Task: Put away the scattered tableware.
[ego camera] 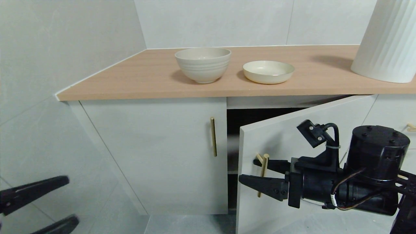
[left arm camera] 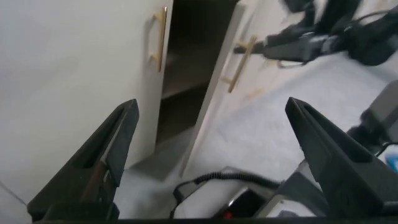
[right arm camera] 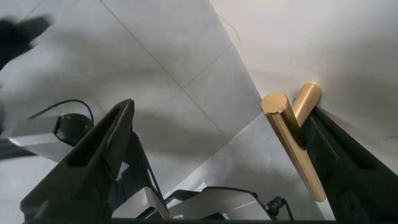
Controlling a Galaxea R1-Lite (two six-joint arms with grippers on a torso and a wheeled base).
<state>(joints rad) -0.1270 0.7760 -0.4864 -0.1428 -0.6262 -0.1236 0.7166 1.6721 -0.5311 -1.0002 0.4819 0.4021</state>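
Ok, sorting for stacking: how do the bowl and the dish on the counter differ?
The bowl is deep and tall; the dish is low and shallow. The bowl has ridged sides; the dish looks smooth. The bowl stands to the robot's left of the dish. Both are cream and upright on the counter.

Only a narrow dark slot [ego camera: 232,126] opens into the cabinet [ego camera: 266,101], between the shut left door [ego camera: 152,152] and the ajar right door [ego camera: 292,136], whose swung-out leaf bars the way from the right. Up on the countertop [ego camera: 130,81], bare wood lies left of the bowl [ego camera: 203,64]; a slim gap parts bowl from shallow dish [ego camera: 268,71]; a tall white ribbed vessel [ego camera: 386,42] crowds the right end.
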